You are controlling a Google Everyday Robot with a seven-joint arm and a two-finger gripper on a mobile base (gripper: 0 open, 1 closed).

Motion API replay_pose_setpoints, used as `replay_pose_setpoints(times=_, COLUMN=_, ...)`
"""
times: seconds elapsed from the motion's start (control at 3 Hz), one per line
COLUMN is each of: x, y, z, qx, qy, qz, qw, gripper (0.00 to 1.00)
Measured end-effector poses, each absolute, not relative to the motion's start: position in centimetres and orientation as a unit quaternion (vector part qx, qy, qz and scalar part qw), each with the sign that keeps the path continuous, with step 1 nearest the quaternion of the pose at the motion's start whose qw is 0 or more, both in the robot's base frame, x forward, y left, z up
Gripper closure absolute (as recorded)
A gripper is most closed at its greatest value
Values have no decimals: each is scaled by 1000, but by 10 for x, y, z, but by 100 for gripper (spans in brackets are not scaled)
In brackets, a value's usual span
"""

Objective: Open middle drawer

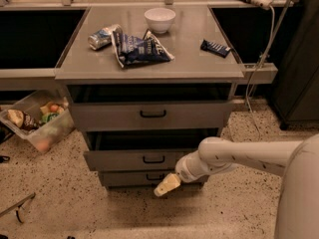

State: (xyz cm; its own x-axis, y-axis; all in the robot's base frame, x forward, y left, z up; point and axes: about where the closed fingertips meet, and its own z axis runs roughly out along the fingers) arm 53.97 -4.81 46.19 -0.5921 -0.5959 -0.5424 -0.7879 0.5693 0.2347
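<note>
Grey metal three-drawer cabinet; a white robot arm reaches in from the right. Its grey middle drawer, pulled partly out, lies just above the cream-tipped gripper — open or closed, cannot tell.

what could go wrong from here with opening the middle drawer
1. The gripper hangs in front of the bottom drawer, below the middle drawer and its handle; it may hook the wrong one.
2. The top drawer juts out above, so the arm could bump it on rising.
</note>
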Motion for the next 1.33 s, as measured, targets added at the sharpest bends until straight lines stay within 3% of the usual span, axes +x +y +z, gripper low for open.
replay_pose_setpoints(times=1.33, x=617, y=7, z=450, qx=-484, qy=789, qz=242, qw=289, gripper=0)
